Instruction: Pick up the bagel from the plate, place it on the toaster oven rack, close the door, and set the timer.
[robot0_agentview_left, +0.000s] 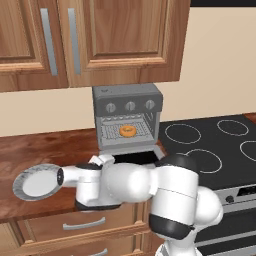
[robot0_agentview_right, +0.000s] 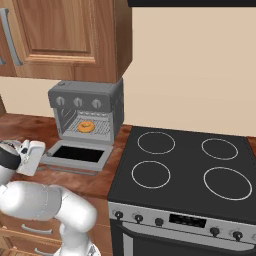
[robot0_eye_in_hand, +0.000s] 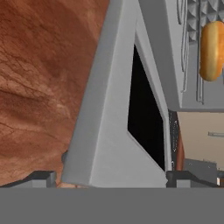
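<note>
The bagel (robot0_agentview_left: 127, 131) (robot0_agentview_right: 85, 126) (robot0_eye_in_hand: 211, 50), a golden-orange ring, lies on the toaster oven rack (robot0_agentview_left: 110, 132) (robot0_agentview_right: 101, 128) inside the open cavity. The door (robot0_agentview_left: 135, 158) (robot0_agentview_right: 77, 154) (robot0_eye_in_hand: 109, 131) is folded down flat on the counter, dark glass facing up. My gripper (robot0_eye_in_hand: 113, 177) is open and low at the door's front left edge, with that edge between its fingertips (robot0_eye_in_hand: 41, 177). From the base views the hand (robot0_agentview_left: 102, 161) (robot0_agentview_right: 32, 155) sits just left of the door. The plate (robot0_agentview_left: 20, 187) lies bare at the counter's left front.
The grey toaster oven has three knobs (robot0_agentview_left: 130, 105) above its cavity. A black stove top (robot0_agentview_left: 215, 145) (robot0_agentview_right: 185, 165) borders the door on the right. Wooden cabinets (robot0_agentview_left: 90, 35) hang overhead. My own arm stretches along the wooden counter (robot0_agentview_left: 40, 150) in front of the oven.
</note>
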